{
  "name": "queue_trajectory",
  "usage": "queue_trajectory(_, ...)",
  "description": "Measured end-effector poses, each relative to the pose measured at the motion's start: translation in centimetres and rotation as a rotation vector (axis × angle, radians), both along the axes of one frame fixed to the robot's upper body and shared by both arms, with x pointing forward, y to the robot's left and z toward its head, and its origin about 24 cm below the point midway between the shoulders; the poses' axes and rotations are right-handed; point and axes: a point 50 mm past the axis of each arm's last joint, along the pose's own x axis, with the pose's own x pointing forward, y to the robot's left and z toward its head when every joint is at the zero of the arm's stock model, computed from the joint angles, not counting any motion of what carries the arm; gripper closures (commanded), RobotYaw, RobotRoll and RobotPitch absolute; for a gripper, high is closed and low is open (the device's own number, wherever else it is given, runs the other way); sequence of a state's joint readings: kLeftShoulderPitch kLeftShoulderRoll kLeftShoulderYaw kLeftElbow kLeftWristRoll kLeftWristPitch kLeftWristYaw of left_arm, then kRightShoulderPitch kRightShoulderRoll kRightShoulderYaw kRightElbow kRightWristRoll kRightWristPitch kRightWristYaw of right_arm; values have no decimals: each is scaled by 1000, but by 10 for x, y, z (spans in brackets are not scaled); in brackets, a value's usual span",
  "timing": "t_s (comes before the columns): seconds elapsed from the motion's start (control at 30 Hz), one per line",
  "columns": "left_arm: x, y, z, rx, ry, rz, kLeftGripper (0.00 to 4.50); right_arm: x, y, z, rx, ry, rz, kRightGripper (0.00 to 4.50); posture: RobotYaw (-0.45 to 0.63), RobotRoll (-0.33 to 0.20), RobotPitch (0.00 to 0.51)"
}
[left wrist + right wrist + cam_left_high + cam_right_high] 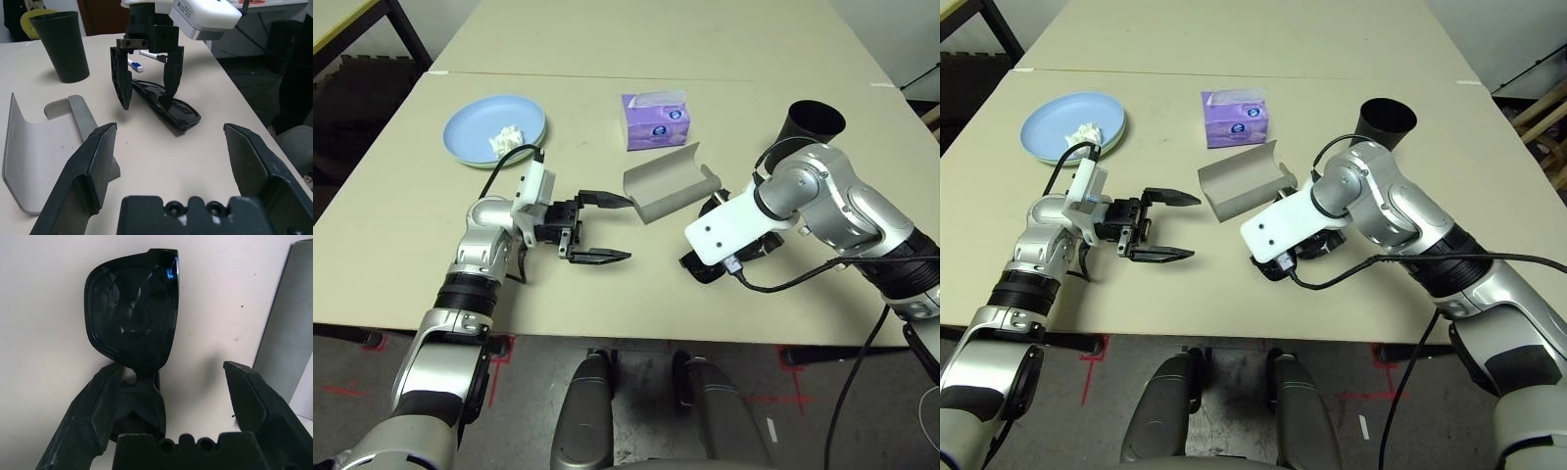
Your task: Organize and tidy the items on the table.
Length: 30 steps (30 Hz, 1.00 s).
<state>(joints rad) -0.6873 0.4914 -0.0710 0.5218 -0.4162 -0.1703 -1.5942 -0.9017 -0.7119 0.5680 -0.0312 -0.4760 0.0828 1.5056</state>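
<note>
Left tool: nearest the camera, level above the tabletop, fingers wide apart, holding nothing.
Right tool: pointing down over the black sunglasses, fingers wide apart on either side of them, not clamped; contact hard to judge.
Black sunglasses: flat on the tabletop, mostly hidden under the right wrist in the head views; one lens clear in the right wrist view.
Grey glasses case: lying open, just beside the sunglasses, between the two tools.
White-blue pen: partly covered behind the right tool.
Black cup: upright, lower part hidden by the right arm.
Purple tissue box: behind the case.
Plates: stacked, far left; green one barely visible under the blue; crumpled tissue on top.
</note>
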Motion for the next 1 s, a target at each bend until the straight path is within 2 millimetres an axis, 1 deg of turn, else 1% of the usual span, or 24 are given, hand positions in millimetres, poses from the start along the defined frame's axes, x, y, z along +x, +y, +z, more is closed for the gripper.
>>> queue_trajectory(0.1, 0, 1, 1, -5, -3, 6, 46, 1, -1, -1, -2, 2, -2, 0, 159, 0, 225)
queue_trajectory(0.2, 0, 2, 1, -6, -5, 9, 0, 1, -1, -1, -4, 3, -5, 567, 159, 0, 224)
queue_trajectory(0.43, 0, 2, 1, -5, -5, 9, 0, 1, -5, -5, -18, 26, -12, 3158, 156, 0, 225)
queue_trajectory(0.47, 0, 2, 1, -5, -5, 9, 0, 1, -5, -5, -21, 28, -13, 3616, 156, 0, 225)
queue_trajectory(0.5, 0, 2, 1, -5, -4, 8, 0, 1, -6, -5, -22, 28, -14, 3903, 156, 0, 225)
queue_trajectory(0.53, 0, 2, 1, -5, -4, 8, 0, 0, -6, -5, -25, 28, -15, 4079, 156, 0, 225)
queue_trajectory(0.8, 0, 2, 2, -2, -4, 1, 0, 0, -7, -4, -24, 29, -16, 4079, 139, 0, 213)
queue_trajectory(1.0, 1, 0, 4, 2, -8, -5, 0, 0, -10, 0, -16, 37, -25, 4079, 131, 0, 210)
